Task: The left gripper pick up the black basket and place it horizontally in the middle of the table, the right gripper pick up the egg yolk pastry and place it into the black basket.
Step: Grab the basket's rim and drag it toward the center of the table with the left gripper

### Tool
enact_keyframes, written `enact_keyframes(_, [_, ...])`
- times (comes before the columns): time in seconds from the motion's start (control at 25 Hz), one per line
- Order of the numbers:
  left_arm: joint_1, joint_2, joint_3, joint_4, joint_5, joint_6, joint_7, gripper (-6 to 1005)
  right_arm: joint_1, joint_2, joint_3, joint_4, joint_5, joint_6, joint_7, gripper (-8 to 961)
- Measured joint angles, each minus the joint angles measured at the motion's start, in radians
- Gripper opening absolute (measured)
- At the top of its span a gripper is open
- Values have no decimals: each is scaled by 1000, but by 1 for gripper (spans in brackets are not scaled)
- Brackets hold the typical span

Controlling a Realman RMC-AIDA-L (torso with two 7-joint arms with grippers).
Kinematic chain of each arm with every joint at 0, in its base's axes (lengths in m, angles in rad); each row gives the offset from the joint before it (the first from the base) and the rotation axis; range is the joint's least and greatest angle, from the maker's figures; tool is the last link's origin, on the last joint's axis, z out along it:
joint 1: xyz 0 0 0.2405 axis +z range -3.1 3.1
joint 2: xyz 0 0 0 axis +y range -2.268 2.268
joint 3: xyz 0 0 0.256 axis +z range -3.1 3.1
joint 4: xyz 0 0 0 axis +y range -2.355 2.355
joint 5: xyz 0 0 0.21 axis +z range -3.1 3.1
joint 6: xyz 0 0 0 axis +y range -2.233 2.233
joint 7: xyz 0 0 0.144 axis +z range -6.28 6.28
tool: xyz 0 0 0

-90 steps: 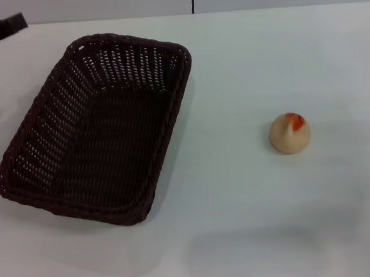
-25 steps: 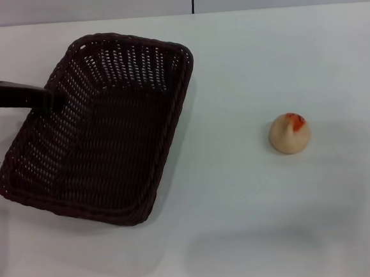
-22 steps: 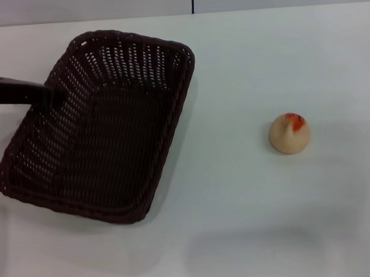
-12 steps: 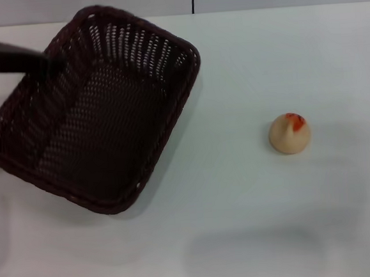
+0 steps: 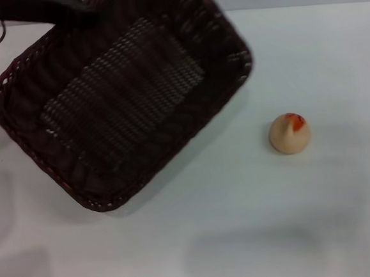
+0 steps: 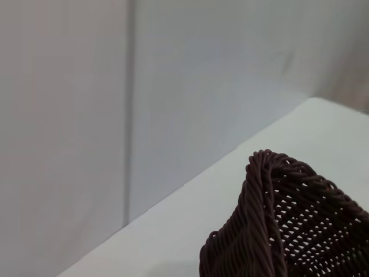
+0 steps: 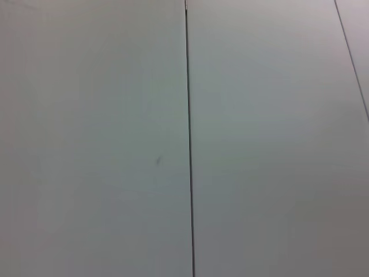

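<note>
The black basket (image 5: 117, 92) hangs tilted above the white table (image 5: 243, 224), blurred with motion, its open side turned toward the head camera. My left gripper (image 5: 75, 7) grips its far rim at the upper left of the head view, shut on the braid. A corner of the basket (image 6: 277, 231) shows in the left wrist view. The egg yolk pastry (image 5: 289, 132), a pale dome with an orange-red smear, sits on the table to the right of the basket, apart from it. My right gripper is out of view.
The wall (image 7: 115, 138) with a vertical seam (image 7: 188, 138) fills the right wrist view. Bare white tabletop (image 5: 332, 50) lies around the pastry and in front of the basket.
The left gripper has come in, taken hold of the basket's far rim and lifted it. The basket has risen, tilted and swung rightward toward the table's middle. The pastry has not moved.
</note>
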Motion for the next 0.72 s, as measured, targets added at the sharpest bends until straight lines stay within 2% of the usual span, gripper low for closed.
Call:
enact_keyframes(0.28, [-54,6,6,4,-52,-120,115,215,-9,0,0,0,3,-10,0,473])
enact_keyframes(0.56, [-91,-11,27,7,-55,-247,259,225,-20,0,0,0,3,-12,0,473])
enact_keyframes(0.72, [-102,-16,90,1,-51,-267,300,230,-24,0,1,0,4,-15,0,474])
